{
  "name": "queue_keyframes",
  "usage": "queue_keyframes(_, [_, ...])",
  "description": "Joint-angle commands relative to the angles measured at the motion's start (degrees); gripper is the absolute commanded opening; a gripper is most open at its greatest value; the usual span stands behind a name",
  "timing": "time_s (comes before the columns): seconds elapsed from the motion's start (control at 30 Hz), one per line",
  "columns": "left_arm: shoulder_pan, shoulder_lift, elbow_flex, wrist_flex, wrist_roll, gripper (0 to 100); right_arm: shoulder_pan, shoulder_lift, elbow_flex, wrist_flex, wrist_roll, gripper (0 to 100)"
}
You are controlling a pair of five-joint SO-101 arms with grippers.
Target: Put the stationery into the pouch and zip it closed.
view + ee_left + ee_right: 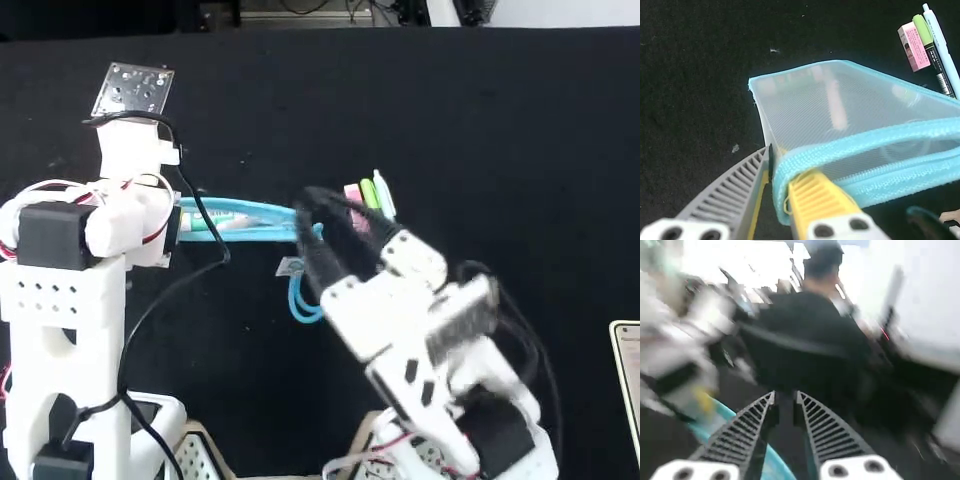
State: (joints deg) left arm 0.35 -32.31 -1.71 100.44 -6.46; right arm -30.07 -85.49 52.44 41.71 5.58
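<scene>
The left gripper (775,175) is clamped on the teal zipper edge of the mesh pouch (840,115), at its left end in the high view. From there the pouch (245,220) runs left to right across the frame's middle. The right gripper (325,235) hangs over the pouch's other end, jaws a narrow gap apart and apparently empty. Just up and right of it lie the pink eraser (353,192), green highlighter (368,192) and pen (384,194), side by side, crosswise to the pouch. I judge the right arm nearer to them.

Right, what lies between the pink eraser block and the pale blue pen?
A slim lime-green marker lies between the pink eraser block and pale blue pen, in the left wrist view.
</scene>
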Motion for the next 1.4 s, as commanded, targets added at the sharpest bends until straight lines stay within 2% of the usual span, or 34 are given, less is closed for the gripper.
queue_keyframes(0.0, [-0.22, 0.09, -0.04, 0.35, 0.00, 3, 13.19, 0.92, -2.42, 6.86, -0.09, 4.7])
queue_keyframes(0.13, [-0.22, 0.09, -0.04, 0.35, 0.00, 3, 24.18, 1.01, -0.66, 9.58, 0.00, 4.7])
queue_keyframes(0.23, [-0.22, 0.09, -0.04, 0.35, 0.00, 3, 26.11, 2.95, 2.86, 10.90, 0.62, 4.7])
queue_keyframes(0.33, [-0.22, 0.09, -0.04, 0.35, 0.00, 3, 26.20, 8.04, 4.26, 12.31, 3.69, 4.7])
queue_keyframes(0.47, [-0.22, 0.09, -0.04, 0.35, 0.00, 3, 26.37, 19.12, 2.86, 11.96, 4.04, 4.7])
queue_keyframes(0.73, [-0.22, 0.09, -0.04, 0.35, 0.00, 3, 26.11, 47.69, -8.40, 11.08, 3.78, 4.7])
queue_keyframes(0.87, [-0.22, 0.09, -0.04, 0.35, -0.09, 3, 26.11, 61.14, -15.87, 9.67, -0.70, 5.0])
queue_keyframes(0.97, [-0.22, 0.09, -0.04, 0.35, -0.09, 3, 24.44, 69.58, -21.23, 9.85, -2.29, 10.5])
queue_keyframes(1.07, [-0.22, 0.09, -0.04, 0.35, -0.09, 3, 22.51, 76.44, -25.27, 9.49, -2.11, 14.4])
queue_keyframes(1.37, [-0.22, 0.09, -0.04, 0.35, -0.09, 3, 18.29, 90.77, -37.76, 9.41, -1.76, 14.5])
